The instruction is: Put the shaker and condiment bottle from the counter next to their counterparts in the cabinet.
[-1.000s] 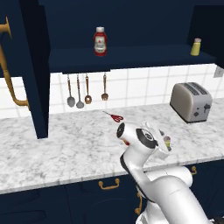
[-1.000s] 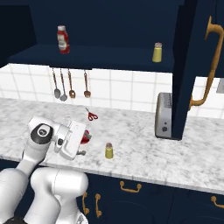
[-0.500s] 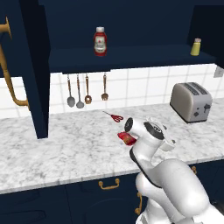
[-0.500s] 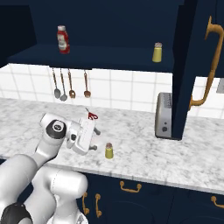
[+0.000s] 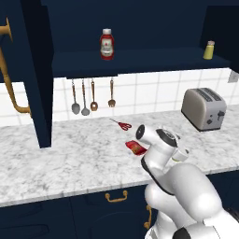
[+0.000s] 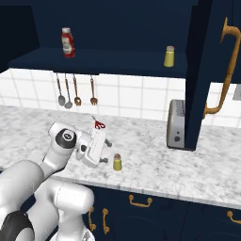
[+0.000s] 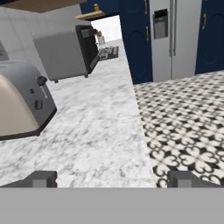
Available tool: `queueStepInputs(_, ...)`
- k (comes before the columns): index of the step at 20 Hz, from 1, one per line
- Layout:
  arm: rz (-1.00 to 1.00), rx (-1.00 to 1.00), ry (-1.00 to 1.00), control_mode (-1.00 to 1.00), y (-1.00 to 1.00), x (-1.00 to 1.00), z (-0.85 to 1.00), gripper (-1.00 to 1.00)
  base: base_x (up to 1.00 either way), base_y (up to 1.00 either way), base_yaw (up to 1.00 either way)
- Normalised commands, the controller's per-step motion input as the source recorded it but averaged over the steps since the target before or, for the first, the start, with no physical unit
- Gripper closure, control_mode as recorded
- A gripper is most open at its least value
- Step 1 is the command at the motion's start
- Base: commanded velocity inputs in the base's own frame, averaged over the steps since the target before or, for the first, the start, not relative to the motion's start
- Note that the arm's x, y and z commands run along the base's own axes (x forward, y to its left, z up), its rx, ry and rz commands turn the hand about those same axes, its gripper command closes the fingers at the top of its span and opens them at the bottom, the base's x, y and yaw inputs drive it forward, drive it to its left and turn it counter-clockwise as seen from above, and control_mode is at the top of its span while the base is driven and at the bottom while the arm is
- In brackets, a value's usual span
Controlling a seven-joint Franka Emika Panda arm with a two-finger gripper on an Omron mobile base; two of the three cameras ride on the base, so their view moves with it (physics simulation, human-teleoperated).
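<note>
The gripper [image 7: 107, 179] points sideways along the marble counter [image 5: 56, 163], and in the hand view its two dark fingertips [image 7: 41, 178] stand far apart with bare counter between them, so it is wide open and holds nothing. From the right base view the hand hangs low over the counter's front part, with the shaker [image 6: 116, 162] standing upright just beside it on the marble, apart from the fingers. In the left base view the condiment bottle [image 5: 136, 147] lies flat on the counter right next to the arm's wrist, partly hidden by it; whether the arm touches it cannot be told. A pair of red-handled scissors [image 5: 121, 124] lies a little behind the bottle, toward the tiled wall. Further back, four utensils [image 5: 84, 97] hang in a row under the cabinet's shelf. A steel toaster [image 5: 203, 108] sits at the counter's right end, and it also appears close on the left of the hand view. Above, in the open navy cabinet [image 5: 140, 60], the ketchup bottle [image 5: 107, 44] stands upright on the shelf toward the left, and the bright yellow shaker [image 5: 208, 50] stands well apart from it near the right end. Brass-handled cabinet doors [image 6: 207, 70] hang open on both sides.
</note>
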Motion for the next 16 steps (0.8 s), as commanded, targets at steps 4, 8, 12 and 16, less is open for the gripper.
queueStepInputs(4, 0.0, 0.0, 0.0, -1.0, -0.12, 0.0, -0.25, -1.0, 0.0, 0.0, 0.0)
queueStepInputs(8, 0.0, 0.0, 0.0, -1.0, -0.04, 0.0, -0.37, -1.0, 0.0, 0.0, 0.0)
queueStepInputs(12, 0.0, 0.0, 0.0, -1.0, -0.01, 0.0, -0.41, -1.0, 0.0, 0.0, 0.0)
queueStepInputs(16, 0.0, 0.0, 0.0, -1.0, -0.12, 0.0, -0.36, -1.0, 0.0, 0.0, 0.0)
